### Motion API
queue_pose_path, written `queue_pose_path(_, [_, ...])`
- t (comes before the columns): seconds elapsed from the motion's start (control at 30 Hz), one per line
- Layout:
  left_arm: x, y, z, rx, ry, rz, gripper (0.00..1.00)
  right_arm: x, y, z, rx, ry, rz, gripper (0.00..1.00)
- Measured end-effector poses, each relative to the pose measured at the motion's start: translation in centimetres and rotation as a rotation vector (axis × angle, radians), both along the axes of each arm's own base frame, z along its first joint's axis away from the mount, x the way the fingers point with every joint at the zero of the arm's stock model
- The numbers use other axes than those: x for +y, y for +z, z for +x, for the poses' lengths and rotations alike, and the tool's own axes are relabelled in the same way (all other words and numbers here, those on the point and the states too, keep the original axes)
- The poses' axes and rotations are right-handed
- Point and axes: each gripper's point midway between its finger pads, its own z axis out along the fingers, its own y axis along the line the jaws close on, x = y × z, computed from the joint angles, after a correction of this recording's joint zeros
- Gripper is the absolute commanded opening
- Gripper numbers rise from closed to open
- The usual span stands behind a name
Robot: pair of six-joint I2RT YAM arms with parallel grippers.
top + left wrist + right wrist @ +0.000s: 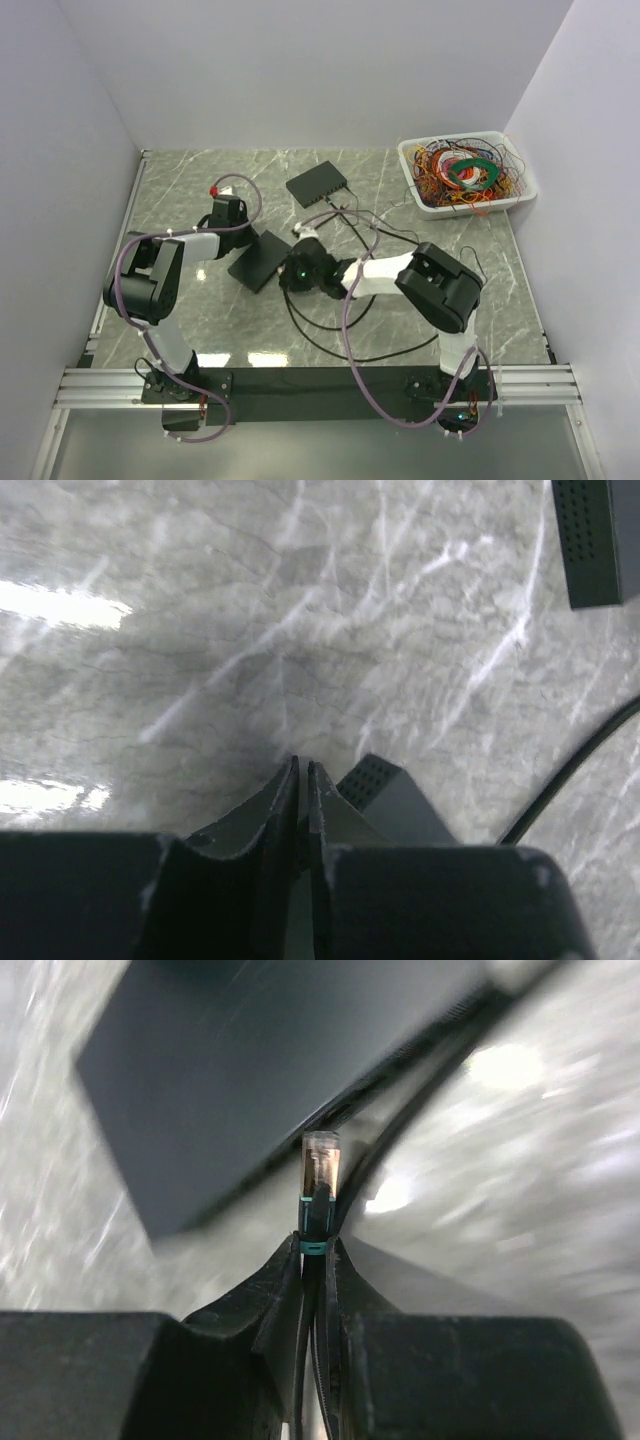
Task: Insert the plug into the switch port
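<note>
Black right gripper (315, 1250) pinches the plug (321, 1175) by its teal boot, a light, brittle-looking thing best held there, its clear tip near the dark switch (250, 1080) on the desk (560, 1180), while the left gripper (303, 768) sits pressed together by the switch's corner.

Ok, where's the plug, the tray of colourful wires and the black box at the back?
plug (321, 1165), right wrist view, its clear tip.
tray of colourful wires (500, 203), top view, its white near rim.
back black box (317, 184), top view, its top face.
</note>
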Motion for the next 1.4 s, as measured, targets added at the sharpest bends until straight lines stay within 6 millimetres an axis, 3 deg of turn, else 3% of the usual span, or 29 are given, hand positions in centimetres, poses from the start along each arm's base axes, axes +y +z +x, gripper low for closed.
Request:
queue_pose_path(0.13, [-0.5, 0.1, -0.7, 0.015, -0.026, -0.014, 0.16, 2.2, 0.1, -3.8, 0.006, 0.089, 0.002, 0.0])
queue_pose_path(0.27, [-0.2, 0.7, -2.0, 0.019, -0.025, -0.01, 0.16, 2.2, 0.4, -5.6, 0.004, 0.121, -0.022, 0.0])
queue_pose_path(0.43, [0.3, 1.7, -2.7, 0.013, -0.021, 0.015, 0.16, 0.1, 1.4, -5.3, -0.033, 0.091, -0.073, 0.0])
queue_pose_path(0.6, [0.5, 1.5, -3.0, 0.014, -0.02, 0.023, 0.19, -1.3, 2.4, -5.4, -0.061, 0.1, -0.126, 0.0])
queue_pose_path(0.7, [0.4, 1.4, -3.7, -0.014, -0.021, -0.006, 0.3, -1.7, 2.2, -5.8, -0.066, 0.127, -0.194, 0.0])
queue_pose_path(0.73, [0.3, 1.4, -4.0, -0.031, -0.02, -0.024, 0.37, -1.6, 2.2, -5.9, -0.07, 0.139, -0.218, 0.0])
queue_pose_path(0.97, [0.1, 1.9, -5.6, -0.098, -0.012, -0.147, 0.47, 0.2, 2.9, -5.4, -0.108, 0.216, -0.322, 0.0])
queue_pose_path(1.17, [0.5, 2.6, -5.4, -0.14, 0.009, -0.223, 0.55, 0.4, 1.5, -5.1, -0.09, 0.261, -0.408, 0.0])
queue_pose_path(1.2, [0.7, 2.7, -5.3, -0.145, 0.012, -0.229, 0.6, 0.3, 1.1, -5.3, -0.082, 0.27, -0.426, 0.0])
queue_pose_path(1.33, [1.3, 3.6, -4.5, -0.179, 0.025, -0.266, 0.57, -0.3, -0.5, -5.7, -0.053, 0.294, -0.487, 0.0])
queue_pose_path(1.4, [1.5, 3.9, -4.1, -0.198, 0.021, -0.284, 0.54, 0.0, -0.2, -5.6, -0.057, 0.302, -0.489, 0.0])
